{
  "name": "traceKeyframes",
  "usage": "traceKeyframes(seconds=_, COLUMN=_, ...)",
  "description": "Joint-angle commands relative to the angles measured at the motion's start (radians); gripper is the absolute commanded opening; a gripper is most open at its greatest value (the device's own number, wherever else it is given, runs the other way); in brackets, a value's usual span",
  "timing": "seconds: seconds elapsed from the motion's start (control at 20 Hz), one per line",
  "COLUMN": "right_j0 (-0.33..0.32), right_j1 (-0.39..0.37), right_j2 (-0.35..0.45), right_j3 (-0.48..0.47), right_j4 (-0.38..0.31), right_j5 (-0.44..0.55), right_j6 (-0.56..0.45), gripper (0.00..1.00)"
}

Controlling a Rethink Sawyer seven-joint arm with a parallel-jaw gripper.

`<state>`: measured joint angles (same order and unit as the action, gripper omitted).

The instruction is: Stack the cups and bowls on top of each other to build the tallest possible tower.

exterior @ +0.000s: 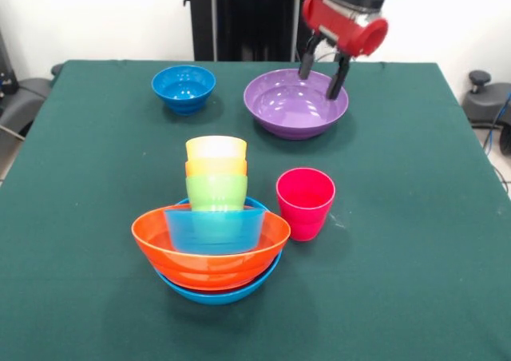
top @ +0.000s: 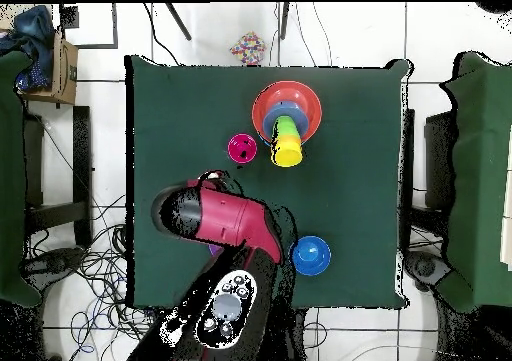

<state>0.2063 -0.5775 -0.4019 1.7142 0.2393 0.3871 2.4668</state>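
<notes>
The tower [exterior: 211, 233] [top: 287, 117] stands near the table's front: a light-blue bowl underneath, an orange bowl in it, a small light-blue bowl inside that, then green, orange and yellow cups nested on top. A magenta-pink cup [exterior: 305, 202] [top: 241, 148] stands upright just right of it. At the back, a purple bowl [exterior: 295, 103] sits under my gripper [exterior: 322, 71], which hangs open with its two black fingers over the bowl's far right rim, holding nothing. A dark-blue bowl [exterior: 184, 87] [top: 310, 254] rests at the back left. In the overhead view the arm hides the purple bowl.
The green table [exterior: 399, 257] has bare cloth on the left, the right and along the front edge. Chairs and cables lie off the table's sides.
</notes>
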Motion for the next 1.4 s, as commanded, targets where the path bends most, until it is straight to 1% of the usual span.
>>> traceKeyframes(seconds=0.05, right_j0=-0.028, right_j1=0.099, right_j2=0.155, right_j3=0.078, right_j4=0.008, right_j5=-0.147, right_j6=0.139, gripper=1.0)
traceKeyframes(seconds=0.15, right_j0=-0.034, right_j1=0.11, right_j2=0.166, right_j3=0.082, right_j4=0.009, right_j5=-0.183, right_j6=0.14, gripper=1.0)
traceKeyframes(seconds=0.25, right_j0=-0.031, right_j1=0.113, right_j2=0.162, right_j3=0.08, right_j4=0.014, right_j5=-0.18, right_j6=0.138, gripper=1.0)
traceKeyframes(seconds=0.45, right_j0=0.006, right_j1=0.136, right_j2=0.115, right_j3=0.04, right_j4=0.015, right_j5=-0.085, right_j6=0.122, gripper=1.0)
traceKeyframes(seconds=0.6, right_j0=0.02, right_j1=0.147, right_j2=0.114, right_j3=0.025, right_j4=0.031, right_j5=-0.076, right_j6=0.137, gripper=1.0)
traceKeyframes(seconds=0.75, right_j0=0.03, right_j1=0.139, right_j2=0.107, right_j3=0.017, right_j4=0.044, right_j5=-0.053, right_j6=0.149, gripper=1.0)
traceKeyframes(seconds=0.8, right_j0=0.031, right_j1=0.135, right_j2=0.109, right_j3=0.017, right_j4=0.046, right_j5=-0.051, right_j6=0.149, gripper=1.0)
traceKeyframes(seconds=1.05, right_j0=-0.002, right_j1=0.145, right_j2=0.149, right_j3=0.025, right_j4=0.054, right_j5=-0.12, right_j6=0.14, gripper=1.0)
traceKeyframes(seconds=1.4, right_j0=-0.014, right_j1=0.15, right_j2=0.148, right_j3=0.003, right_j4=0.069, right_j5=-0.096, right_j6=0.133, gripper=1.0)
